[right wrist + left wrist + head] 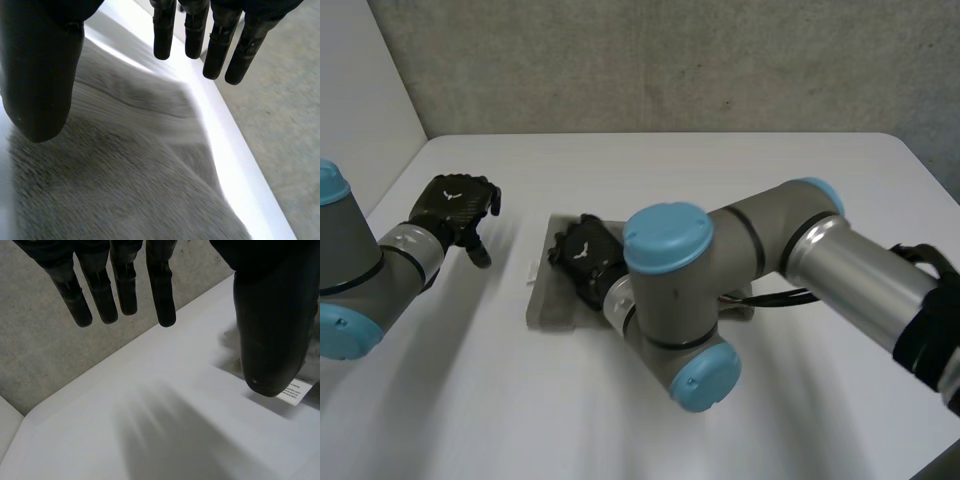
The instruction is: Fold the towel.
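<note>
The grey towel (pixel 549 298) lies folded on the white table (pixel 720 170), and my right arm hides much of it. My right hand (pixel 584 254) hovers over the towel's left part. In the right wrist view its fingers (pixel 218 45) are straight and apart from the thumb, above the towel (pixel 125 190), holding nothing. My left hand (pixel 455 208) is over bare table, left of the towel. It is open and empty, with straight fingers (pixel 161 285). Beyond its thumb shows the towel's white label (pixel 296 391).
A grey wall (pixel 670 60) rises behind the table's far edge. The table's left edge (pixel 390 185) runs close by my left hand. My right arm's wrist (pixel 705 375) hangs over the middle of the table.
</note>
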Robot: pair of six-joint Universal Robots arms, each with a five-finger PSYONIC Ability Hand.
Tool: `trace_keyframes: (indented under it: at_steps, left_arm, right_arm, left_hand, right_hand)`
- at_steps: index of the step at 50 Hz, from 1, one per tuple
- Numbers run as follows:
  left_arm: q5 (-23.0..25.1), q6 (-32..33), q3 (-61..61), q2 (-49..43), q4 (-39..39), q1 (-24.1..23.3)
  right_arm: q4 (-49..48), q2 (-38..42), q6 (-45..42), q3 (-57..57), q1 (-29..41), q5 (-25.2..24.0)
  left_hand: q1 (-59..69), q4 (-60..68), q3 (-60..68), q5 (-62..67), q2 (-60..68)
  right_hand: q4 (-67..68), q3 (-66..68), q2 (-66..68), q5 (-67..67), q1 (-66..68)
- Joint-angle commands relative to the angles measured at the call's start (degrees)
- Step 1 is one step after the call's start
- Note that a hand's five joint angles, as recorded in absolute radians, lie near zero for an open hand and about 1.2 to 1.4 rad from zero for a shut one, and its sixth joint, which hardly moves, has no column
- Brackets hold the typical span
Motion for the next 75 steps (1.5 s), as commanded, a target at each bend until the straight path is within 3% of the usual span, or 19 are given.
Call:
trace_keyframes:
  at_steps: [1, 5, 13, 19, 26, 32, 45, 53, 55, 56, 57, 58, 60, 61, 62, 67, 75]
  left_arm:
    - [0.1, 0.1, 0.1, 0.0, 0.1, -0.5]
    - [0.1, 0.0, -0.2, 0.0, 0.1, -1.3]
    - [1.3, 0.2, -1.8, 0.3, 0.0, -4.5]
    - [4.5, 0.5, -4.0, 0.8, -0.8, -8.6]
    - [4.4, 1.3, -7.5, 1.4, -1.9, -11.6]
    - [3.9, 5.3, -8.6, 1.3, -2.4, -12.1]
    - [-0.4, 9.8, -8.5, -1.0, -2.2, -12.7]
    - [-0.7, 10.1, -7.6, -3.0, -1.8, -12.7]
    - [-0.6, 10.1, -6.5, -3.8, -1.7, -12.8]
    - [-0.6, 10.1, -6.5, -3.8, -1.7, -12.8]
    - [-0.7, 10.1, -5.6, -4.2, -1.8, -12.8]
    - [-0.7, 10.1, -5.6, -4.2, -1.8, -12.8]
    - [-0.7, 10.0, -3.5, -4.5, -1.8, -12.9]
    - [-0.7, 10.0, -3.5, -4.5, -1.8, -12.9]
    - [-0.7, 10.0, -2.0, -4.5, -1.8, -13.3]
    - [-1.4, 9.8, 6.1, -4.5, -2.3, -16.5]
    - [-7.4, 9.8, 30.0, -5.5, -5.2, -23.9]
  right_arm:
    - [0.5, -10.1, 4.4, 7.5, -6.5, 0.1]
    - [-1.4, -18.6, 8.6, 18.0, -11.6, -2.4]
    - [-9.0, -27.4, 9.4, 38.0, -19.9, -7.8]
    - [-13.9, -29.2, 9.0, 47.7, -23.6, -8.6]
    - [-18.0, -29.6, 9.0, 53.3, -26.3, -10.2]
    - [-20.2, -29.6, 10.0, 54.1, -27.0, -12.3]
    - [-21.2, -27.4, 9.9, 54.1, -26.2, -12.4]
    - [-21.3, -27.5, 9.9, 54.0, -26.3, -12.4]
    - [-21.2, -27.5, 9.9, 54.1, -26.4, -12.4]
    - [-21.2, -27.5, 9.9, 54.1, -26.4, -12.4]
    - [-21.2, -27.5, 9.9, 54.1, -26.4, -12.4]
    - [-21.2, -27.5, 9.9, 54.1, -26.4, -12.4]
    - [-21.2, -27.7, 9.9, 54.2, -26.4, -12.4]
    - [-21.2, -27.7, 9.9, 54.2, -26.4, -12.4]
    - [-21.2, -27.9, 9.9, 54.2, -26.3, -12.4]
    - [-21.2, -28.2, 9.9, 54.3, -26.3, -12.4]
    - [-21.2, -28.3, 9.9, 54.9, -26.5, -12.4]
  left_hand:
    - [-2.6, -2.7, -2.9, -0.9, -3.2]
    - [-2.4, -2.6, -2.7, -0.8, -3.0]
    - [-1.6, -1.7, -1.9, 0.1, -2.1]
    - [0.0, -0.2, -0.4, 1.6, -0.6]
    - [2.3, 2.1, 2.0, 3.9, 1.7]
    - [12.6, 12.4, 12.2, 14.2, 12.0]
    - [9.6, 9.4, 9.2, 11.2, 9.0]
    - [12.6, 12.4, 12.2, 14.2, 12.0]
    - [24.6, 24.4, 24.3, 26.2, 24.0]
    - [24.7, 24.5, 24.4, 26.3, 24.1]
    - [34.0, 33.8, 33.7, 35.6, 33.4]
    - [34.1, 33.9, 33.8, 35.7, 33.5]
    - [50.2, 50.0, 49.8, 51.8, 49.6]
    - [50.3, 50.1, 49.9, 51.9, 49.7]
    - [57.4, 57.2, 57.1, 59.0, 56.8]
    - [57.5, 57.3, 57.1, 59.1, 56.9]
    - [57.5, 57.3, 57.1, 59.1, 56.9]
  right_hand:
    - [-1.9, -2.3, -3.0, 0.1, -3.2]
    - [-1.2, -1.6, -2.4, 0.7, -2.5]
    - [-1.0, -1.4, -2.2, 0.9, -2.3]
    - [-1.0, -1.4, -2.2, 0.9, -2.3]
    - [-1.0, -1.4, -2.2, 0.9, -2.3]
    - [2.0, 1.6, 0.8, 3.9, 0.7]
    - [4.2, 3.8, 3.0, 6.1, 2.9]
    - [4.5, 4.1, 3.4, 6.4, 3.2]
    - [4.5, 4.1, 3.4, 6.4, 3.2]
    - [4.5, 4.1, 3.4, 6.4, 3.2]
    - [4.5, 4.1, 3.4, 6.4, 3.2]
    - [4.5, 4.1, 3.4, 6.4, 3.2]
    - [4.7, 4.3, 3.5, 6.6, 3.4]
    - [4.7, 4.3, 3.5, 6.6, 3.4]
    - [4.7, 4.3, 3.5, 6.6, 3.4]
    - [4.7, 4.3, 3.5, 6.6, 3.4]
    - [4.7, 4.3, 3.5, 6.6, 3.4]
